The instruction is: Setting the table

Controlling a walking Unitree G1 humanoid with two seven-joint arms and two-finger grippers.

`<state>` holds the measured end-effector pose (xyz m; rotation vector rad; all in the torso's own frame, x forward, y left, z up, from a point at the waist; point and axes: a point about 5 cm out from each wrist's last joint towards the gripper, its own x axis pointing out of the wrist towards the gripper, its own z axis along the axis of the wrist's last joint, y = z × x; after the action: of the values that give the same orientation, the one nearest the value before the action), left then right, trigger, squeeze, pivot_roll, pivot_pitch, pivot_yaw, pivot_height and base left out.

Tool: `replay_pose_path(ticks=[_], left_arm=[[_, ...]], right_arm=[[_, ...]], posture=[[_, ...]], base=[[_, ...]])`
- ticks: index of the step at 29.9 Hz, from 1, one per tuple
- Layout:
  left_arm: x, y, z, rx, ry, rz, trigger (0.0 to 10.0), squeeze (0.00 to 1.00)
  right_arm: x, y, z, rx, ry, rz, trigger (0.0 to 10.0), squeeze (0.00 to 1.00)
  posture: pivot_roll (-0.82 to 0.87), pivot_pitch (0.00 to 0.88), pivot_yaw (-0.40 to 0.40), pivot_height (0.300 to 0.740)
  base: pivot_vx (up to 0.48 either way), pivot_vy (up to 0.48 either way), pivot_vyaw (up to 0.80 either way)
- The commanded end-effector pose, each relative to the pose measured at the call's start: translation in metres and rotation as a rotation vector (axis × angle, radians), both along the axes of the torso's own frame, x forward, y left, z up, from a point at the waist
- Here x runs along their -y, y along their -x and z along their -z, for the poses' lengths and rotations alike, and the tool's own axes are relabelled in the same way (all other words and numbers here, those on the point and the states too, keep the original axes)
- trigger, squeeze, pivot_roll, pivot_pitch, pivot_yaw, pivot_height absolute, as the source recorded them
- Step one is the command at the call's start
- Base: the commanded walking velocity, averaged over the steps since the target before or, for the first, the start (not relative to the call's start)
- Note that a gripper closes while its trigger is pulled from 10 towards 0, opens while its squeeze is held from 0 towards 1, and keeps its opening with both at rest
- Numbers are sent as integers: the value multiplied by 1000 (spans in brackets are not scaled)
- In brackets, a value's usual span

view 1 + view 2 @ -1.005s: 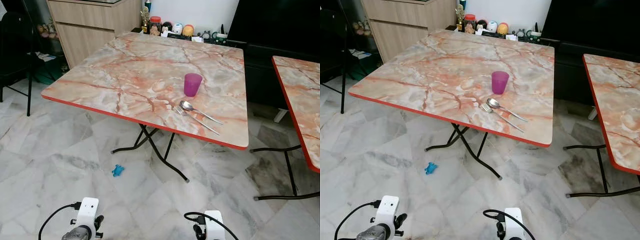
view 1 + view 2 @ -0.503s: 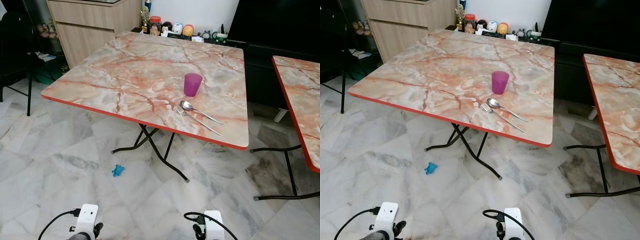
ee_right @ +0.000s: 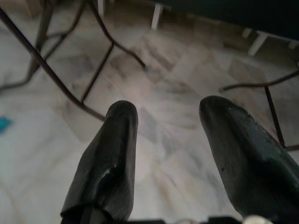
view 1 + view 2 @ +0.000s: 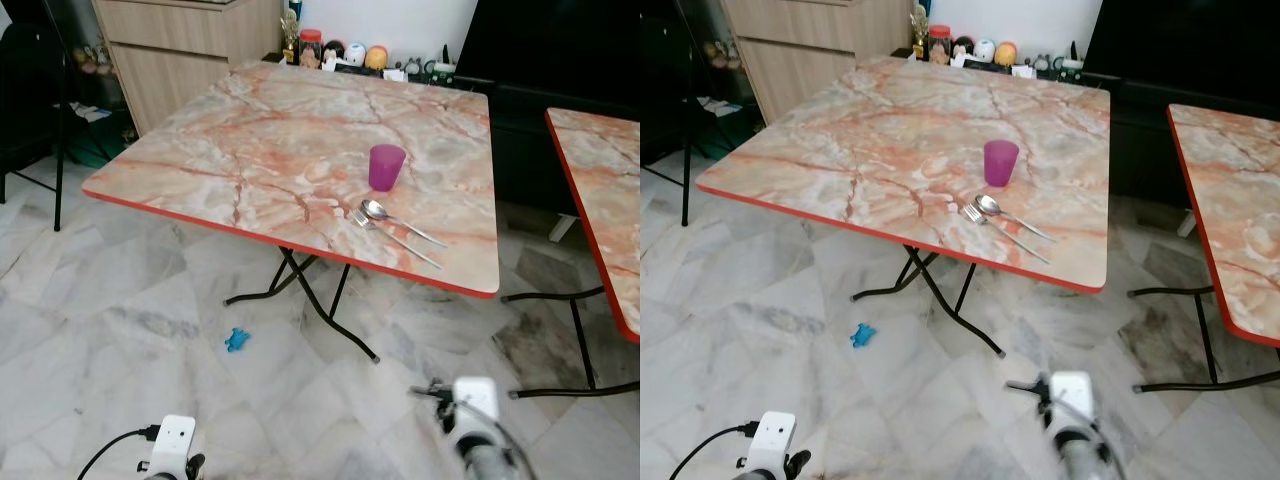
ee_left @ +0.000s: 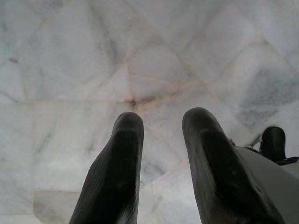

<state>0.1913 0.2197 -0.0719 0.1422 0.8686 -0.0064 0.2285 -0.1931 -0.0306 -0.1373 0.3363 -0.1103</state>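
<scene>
Right gripper [image 3: 166, 116] spread wide, nothing between the fingers, hanging low over the marble floor [image 4: 120, 340] and angled toward the black folding legs under the table [image 4: 200, 150]. Left gripper [image 5: 161, 126] also parted and empty, angled down at floor tiles, looks idle.

Up and ahead of the right gripper, well apart from it, near the table's closer right corner: purple cup [image 4: 386, 167], upright, and just in front of it a spoon [image 4: 376, 211] and fork [image 4: 362, 220] lying side by side, handles running off toward the right edge.

Handling guesses, going by looks only:
- cup probably thin plastic, light, a bit slick and tapered, so easy to tip or squeeze out of shape; best bet pinching across the wall around mid height, gently
- spoon and fork look like metal, stiff and thin, lying flat on a smooth top, so likely to skate away; better to take one at a time across the handle near the middle, fingers coming straight down

Small blue thing [image 4: 236, 341] on the floor under the table, too small to tell what
</scene>
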Motion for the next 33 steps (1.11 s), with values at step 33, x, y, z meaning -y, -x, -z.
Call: replay_pose_path(ticks=[33], left_arm=[[-5,-6,-4,22,-8,-45,10000,0]], right_arm=[[-11,-83,-147,624,-5,-128,10000,0]], posture=[[121,0,-26,728]], base=[[0,0,110]])
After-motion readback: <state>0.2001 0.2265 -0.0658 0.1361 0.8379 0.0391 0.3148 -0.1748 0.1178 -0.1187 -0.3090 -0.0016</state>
